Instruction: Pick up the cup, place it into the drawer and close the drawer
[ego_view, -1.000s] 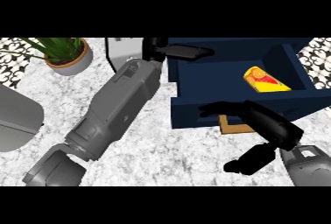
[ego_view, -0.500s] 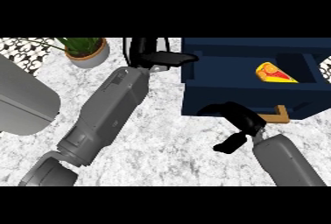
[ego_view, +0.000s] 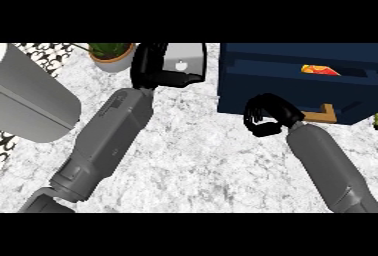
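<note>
Since the earlier frame the right hand (ego_view: 267, 116) has been moved farther forward, and is now seen clenched on nothing at the drawer's (ego_view: 295, 95) near left front, beside its wooden handle (ego_view: 325, 115). The left hand (ego_view: 159, 70) is empty beside the grey box with an apple logo at the far middle of the counter (ego_view: 199, 160), right of the potted plant (ego_view: 112, 54) and well apart from the drawer. The cup is judged light, rigid and smooth, perhaps slippery; a hold round its side wall seems best. The red-and-yellow cup (ego_view: 320, 70) lies inside the drawer.
</note>
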